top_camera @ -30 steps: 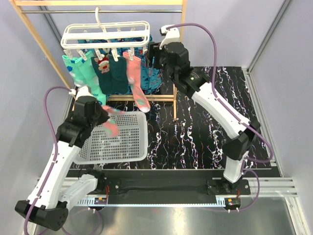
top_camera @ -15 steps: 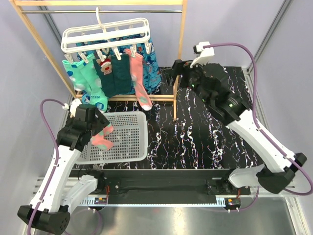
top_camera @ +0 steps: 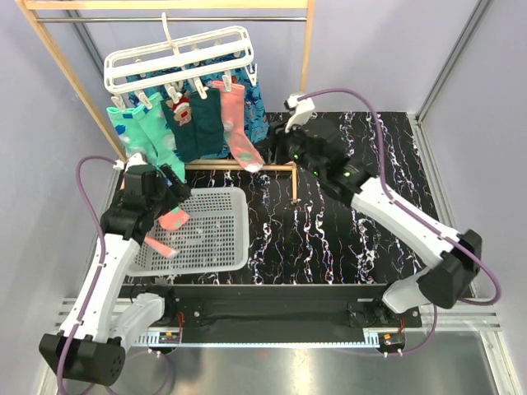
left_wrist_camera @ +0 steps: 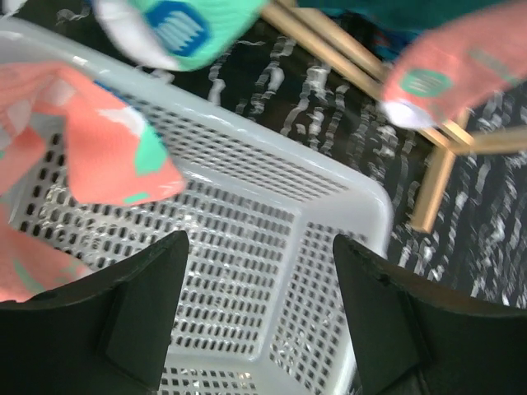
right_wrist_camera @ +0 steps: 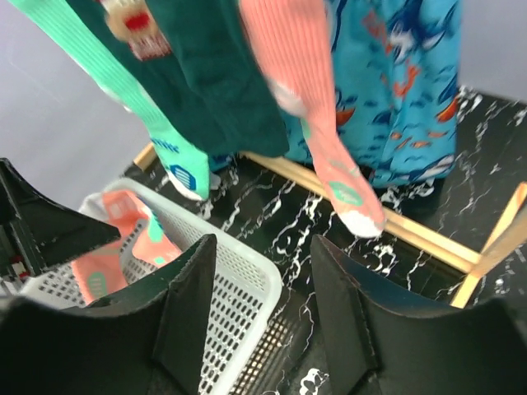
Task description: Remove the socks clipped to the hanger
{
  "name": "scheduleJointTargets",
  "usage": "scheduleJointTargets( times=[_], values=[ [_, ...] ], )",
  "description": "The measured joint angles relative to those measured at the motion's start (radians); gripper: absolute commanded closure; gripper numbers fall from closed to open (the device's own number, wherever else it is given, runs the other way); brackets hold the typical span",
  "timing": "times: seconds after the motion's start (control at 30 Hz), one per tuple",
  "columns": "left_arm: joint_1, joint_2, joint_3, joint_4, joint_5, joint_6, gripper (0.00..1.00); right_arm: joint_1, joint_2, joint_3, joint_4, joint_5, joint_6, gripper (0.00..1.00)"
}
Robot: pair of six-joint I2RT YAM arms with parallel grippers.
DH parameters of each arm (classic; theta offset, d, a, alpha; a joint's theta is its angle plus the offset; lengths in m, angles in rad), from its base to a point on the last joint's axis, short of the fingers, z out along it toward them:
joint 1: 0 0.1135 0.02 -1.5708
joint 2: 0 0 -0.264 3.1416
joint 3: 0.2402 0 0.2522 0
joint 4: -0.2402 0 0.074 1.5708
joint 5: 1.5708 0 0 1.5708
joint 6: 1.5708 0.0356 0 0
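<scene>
The white slatted hanger (top_camera: 177,56) hangs from the rack's rail. Clipped under it are mint green socks (top_camera: 146,132), dark teal socks (top_camera: 198,123) and a pink sock (top_camera: 239,123). My left gripper (top_camera: 170,186) is open over the basket's far left. A loose pink sock (top_camera: 171,220) is just below it, free of the fingers. The left wrist view has that pink sock (left_wrist_camera: 99,156) left of the empty left gripper (left_wrist_camera: 259,304). My right gripper (right_wrist_camera: 263,304) is open and empty. It faces the hanging pink sock (right_wrist_camera: 313,107) and teal socks (right_wrist_camera: 214,82) from the right, apart from them.
A white mesh basket (top_camera: 226,247) sits on the black marbled table below the socks. The wooden rack's base bars (top_camera: 280,169) and upright (top_camera: 306,49) stand between the arms. A large blue patterned cloth (right_wrist_camera: 403,90) hangs behind the socks.
My left gripper opened and let go of the pink sock, which dropped toward the basket. My right arm pulled away from the hanger, swung right, then came back low beside the rack.
</scene>
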Motion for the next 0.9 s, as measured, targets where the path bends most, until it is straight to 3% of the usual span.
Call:
scheduleJointTargets(
  times=[0.23, 0.3, 0.47, 0.57, 0.73, 0.9],
  values=[
    [0.138, -0.032, -0.148, 0.022, 0.016, -0.039, 0.22, 0.000, 0.130, -0.034, 0.103, -0.080, -0.005, 0.44],
    [0.153, -0.042, -0.150, 0.016, -0.016, -0.068, 0.18, 0.000, 0.174, -0.034, 0.147, -0.120, -0.017, 0.43],
    [0.188, -0.062, -0.158, -0.026, -0.145, -0.159, 0.20, 0.000, 0.282, -0.029, 0.221, -0.163, -0.062, 0.39],
    [0.237, -0.048, -0.198, -0.027, -0.146, -0.187, 0.19, 0.000, 0.348, -0.008, 0.255, -0.170, -0.111, 0.37],
    [0.263, 0.005, -0.248, 0.021, 0.025, -0.126, 0.17, 0.000, 0.443, 0.061, 0.291, -0.156, -0.193, 0.31],
    [0.260, -0.075, -0.240, 0.106, 0.176, -0.031, 0.18, 0.000, 0.466, 0.074, 0.334, -0.105, -0.251, 0.25]
  ],
)
